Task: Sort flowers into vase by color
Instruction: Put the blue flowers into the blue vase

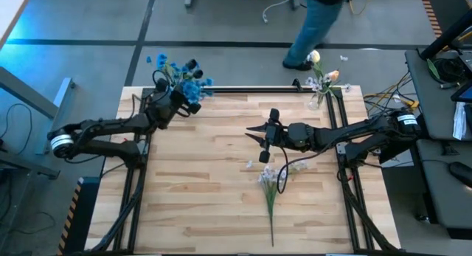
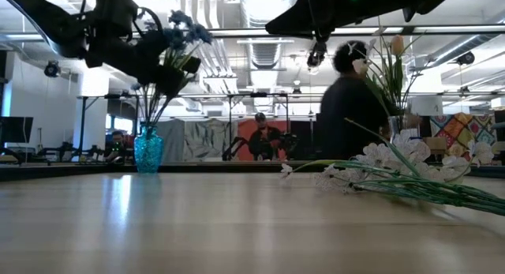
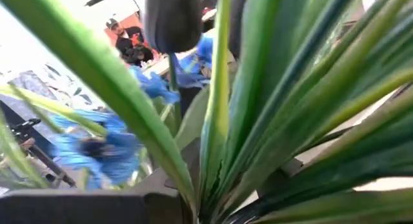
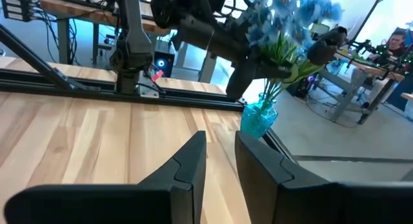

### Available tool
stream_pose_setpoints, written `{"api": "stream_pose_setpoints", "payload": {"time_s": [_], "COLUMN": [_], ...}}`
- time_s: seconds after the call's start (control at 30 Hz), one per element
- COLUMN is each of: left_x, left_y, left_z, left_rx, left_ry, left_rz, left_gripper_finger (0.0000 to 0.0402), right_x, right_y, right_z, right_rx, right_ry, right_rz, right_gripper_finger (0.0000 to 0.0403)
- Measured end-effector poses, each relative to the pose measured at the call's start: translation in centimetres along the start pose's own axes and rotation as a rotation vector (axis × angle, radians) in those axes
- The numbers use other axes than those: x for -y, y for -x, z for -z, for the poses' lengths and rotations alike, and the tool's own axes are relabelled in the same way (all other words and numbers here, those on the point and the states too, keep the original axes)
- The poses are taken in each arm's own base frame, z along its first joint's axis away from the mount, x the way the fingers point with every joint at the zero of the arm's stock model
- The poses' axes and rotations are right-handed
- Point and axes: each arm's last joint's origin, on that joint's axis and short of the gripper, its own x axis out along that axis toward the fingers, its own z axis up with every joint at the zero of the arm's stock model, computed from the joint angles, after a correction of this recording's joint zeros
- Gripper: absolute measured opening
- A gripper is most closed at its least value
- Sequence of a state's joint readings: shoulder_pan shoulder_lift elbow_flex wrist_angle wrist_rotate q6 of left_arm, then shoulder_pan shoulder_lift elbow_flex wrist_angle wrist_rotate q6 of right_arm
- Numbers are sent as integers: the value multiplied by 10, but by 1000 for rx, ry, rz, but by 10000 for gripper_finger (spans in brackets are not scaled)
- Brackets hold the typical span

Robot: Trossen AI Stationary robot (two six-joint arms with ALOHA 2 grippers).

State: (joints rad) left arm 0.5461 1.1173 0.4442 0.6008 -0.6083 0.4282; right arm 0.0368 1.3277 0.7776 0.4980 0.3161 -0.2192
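Note:
A bunch of blue flowers [image 1: 188,79] stands over a teal glass vase [image 2: 148,148] at the table's far left corner, its stems reaching down into the vase. My left gripper [image 1: 183,99] is shut on the bunch just above the vase. A white-lilac sprig [image 1: 271,178] lies flat on the table right of centre, with its stem pointing at the near edge. My right gripper [image 1: 258,138] hovers open just beyond those blossoms and touches nothing. A clear vase [image 1: 318,99] at the far right corner holds peach tulip buds and white blossoms. My left gripper holds the blue bunch by its green leaves and stems [image 3: 213,153], below the blossoms, pinched between the two fingers. It comes from the table's left side, pointing nearly level. The bunch stands roughly upright, its lower stems [image 4: 268,95] running into the teal vase [image 4: 258,117].
A black rail [image 1: 251,88] runs along the table's far edge between the two vases. A person [image 1: 317,27] walks past just beyond the far edge. Bare wood lies in the table's middle and near left [image 1: 192,189].

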Motion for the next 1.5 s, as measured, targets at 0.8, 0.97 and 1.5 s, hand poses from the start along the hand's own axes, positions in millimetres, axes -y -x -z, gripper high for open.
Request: {"api": "stream_pose_setpoints", "payload": {"time_s": [0.8, 0.97, 1.5], "left_x": [-31, -35, -51], "left_y": [2, 10, 35], "left_z": [19, 19, 20], "left_rx": [-119, -143, -228], "left_ry": [83, 80, 94], "left_rz": [37, 44, -33], "left_gripper_finger": [232, 233, 233], "right_x": [0, 0, -1], "right_y": [0, 0, 0], "right_z": [2, 2, 3], "right_rx": [-21, -21, -28], "right_ry": [5, 6, 7], "right_rz": [-5, -5, -7], "right_gripper_finger": [71, 66, 64]}}
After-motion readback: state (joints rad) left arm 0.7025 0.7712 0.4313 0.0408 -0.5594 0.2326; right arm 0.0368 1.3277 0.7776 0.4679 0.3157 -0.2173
